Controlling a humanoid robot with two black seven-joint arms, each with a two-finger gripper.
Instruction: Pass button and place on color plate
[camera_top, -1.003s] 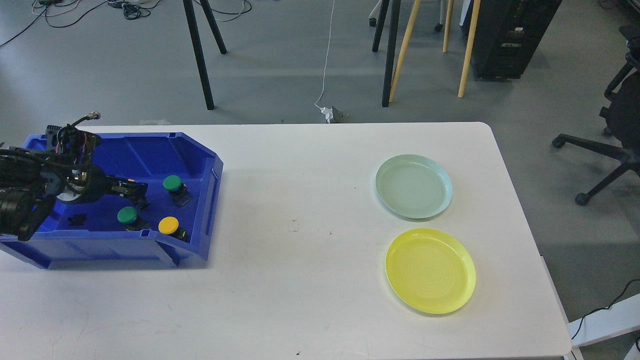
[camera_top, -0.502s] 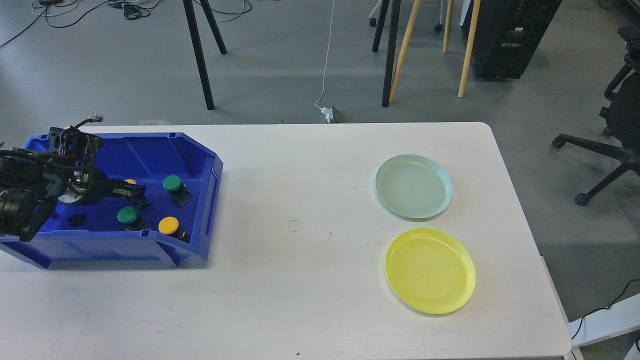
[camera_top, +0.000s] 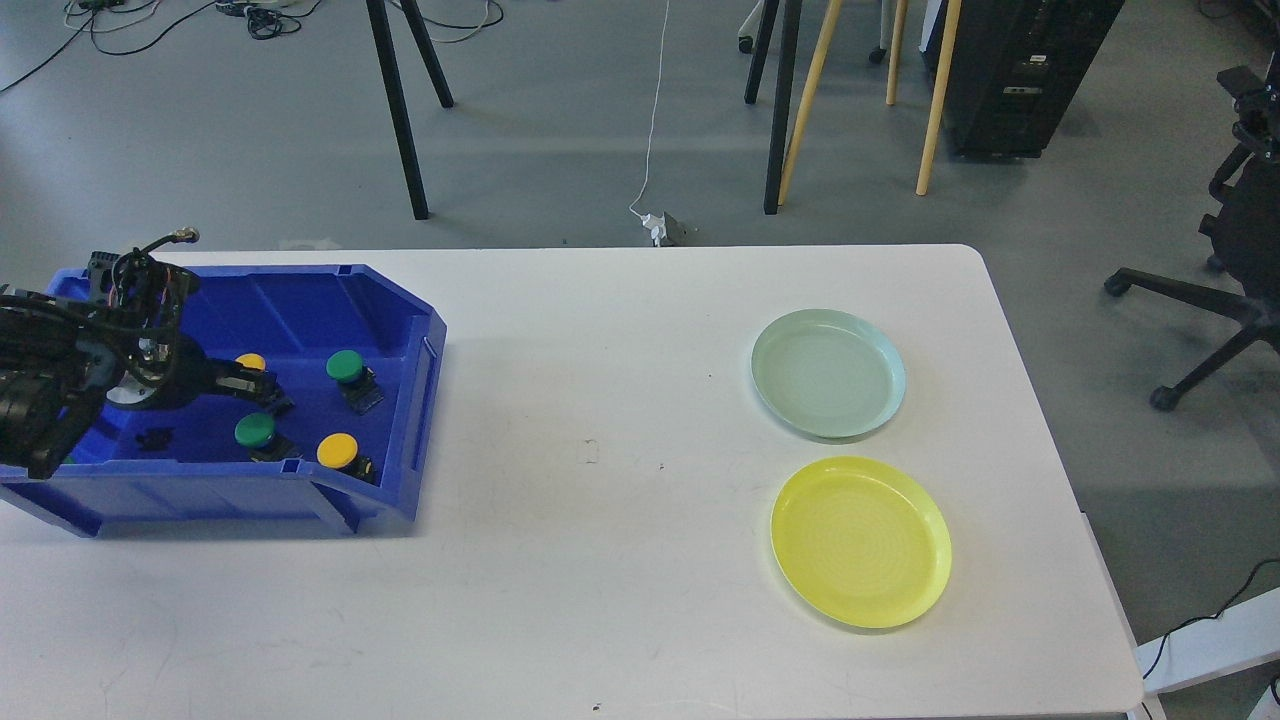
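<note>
Left end effector (camera_top: 262, 385) closes on round yellow button (camera_top: 250, 362) in bin (camera_top: 300, 300).

A single head view looks forward and steeply down from above the near edge of the white table (camera_top: 600, 400), which fills the lower two thirds of the frame. Its far edge crosses about a third of the way down; grey floor, stand legs and cables fill the top. The left arm enters at the left edge, mid-height, seemingly the nearest thing to the lens. The table's right edge runs down the right side.
</note>
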